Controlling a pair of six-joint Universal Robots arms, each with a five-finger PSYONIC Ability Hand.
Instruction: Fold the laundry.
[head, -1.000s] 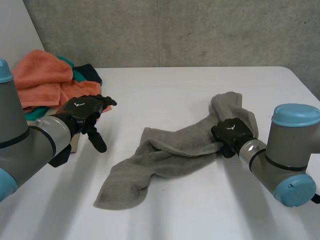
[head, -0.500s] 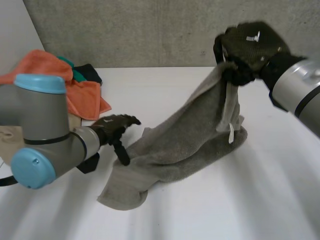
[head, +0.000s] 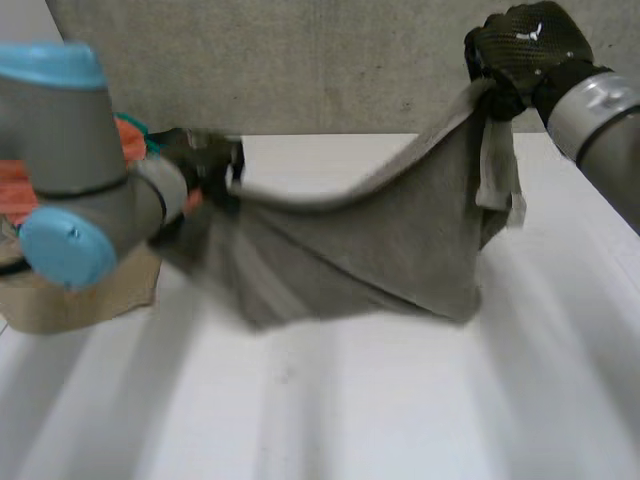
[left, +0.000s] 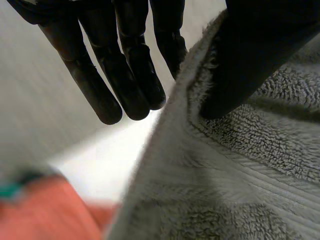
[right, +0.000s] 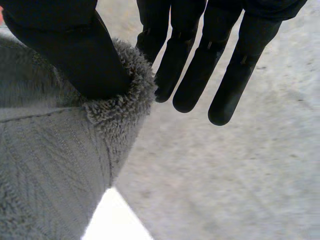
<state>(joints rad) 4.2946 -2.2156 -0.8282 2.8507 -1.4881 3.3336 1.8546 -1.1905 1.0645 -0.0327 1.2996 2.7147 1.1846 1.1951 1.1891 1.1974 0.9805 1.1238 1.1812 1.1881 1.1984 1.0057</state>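
Left hand (head: 207, 165): held low, arm bent, thumb pinching grey towel (head: 400, 240) edge against straight fingers. Right hand (head: 525, 50): held high, forearm angled upward, thumb pinching towel top against straight fingers.

White desk (head: 400, 400), viewed from above. At its far left corner lies a heap of orange and teal cloths (head: 128, 138); nearer, at the left edge, a flat tan sheet (head: 100, 300).

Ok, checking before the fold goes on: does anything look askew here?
The grey towel hangs lopsided. The right hand pinches one corner high and the left hand pinches its edge much lower, so the top edge slants and sags. A loose flap dangles below the right hand.
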